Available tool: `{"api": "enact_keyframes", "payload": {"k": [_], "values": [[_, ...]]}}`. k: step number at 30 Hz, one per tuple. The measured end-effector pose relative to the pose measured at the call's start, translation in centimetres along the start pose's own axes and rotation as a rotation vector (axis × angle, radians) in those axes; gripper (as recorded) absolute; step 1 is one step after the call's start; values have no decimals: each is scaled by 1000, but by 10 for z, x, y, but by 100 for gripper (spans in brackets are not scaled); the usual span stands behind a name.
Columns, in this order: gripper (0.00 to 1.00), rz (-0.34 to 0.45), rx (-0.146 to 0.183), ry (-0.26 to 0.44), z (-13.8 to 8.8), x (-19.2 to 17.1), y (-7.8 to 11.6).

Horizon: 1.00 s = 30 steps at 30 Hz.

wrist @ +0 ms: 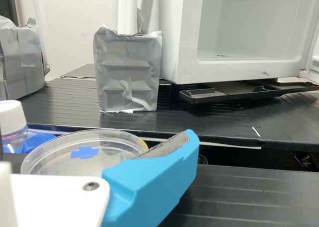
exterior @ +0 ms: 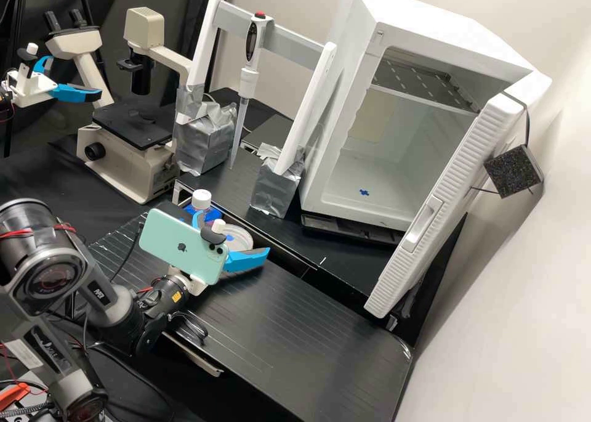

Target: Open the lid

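Its claw spread wide, the gripper [exterior: 233, 231] stood at the clear round lid [wrist: 55, 153] near a white-capped bottle [exterior: 201, 198] on the dark bench [exterior: 283, 323], apparently to take the rim from both sides. A blue patch [wrist: 83, 152] marked the lid, likely as a sighting aid; a logo [exterior: 182, 247] showed on a mint-green phone [exterior: 163, 231].

The dark grey arm [exterior: 120, 308] has rounded joints [exterior: 49, 277] and red cables [exterior: 17, 233]; its white gripper [exterior: 233, 232] (a small screw [wrist: 90, 186] dots it) has bright blue fingers [wrist: 154, 182].
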Motion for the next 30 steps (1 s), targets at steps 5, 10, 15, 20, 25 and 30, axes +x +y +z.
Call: {"api": "enact_keyframes", "payload": {"k": [5,10,15,20,25,30], "values": [[0,2,-1,2,0,0,0],[0,-7,1,12,-2,0,-1],[100,-5,2,14,-3,1,-2],[100,-18,-21,2,-2,3,-6],[100,-20,-20,-15,0,3,-7],[0,-12,-21,-22,1,3,-6]]}}
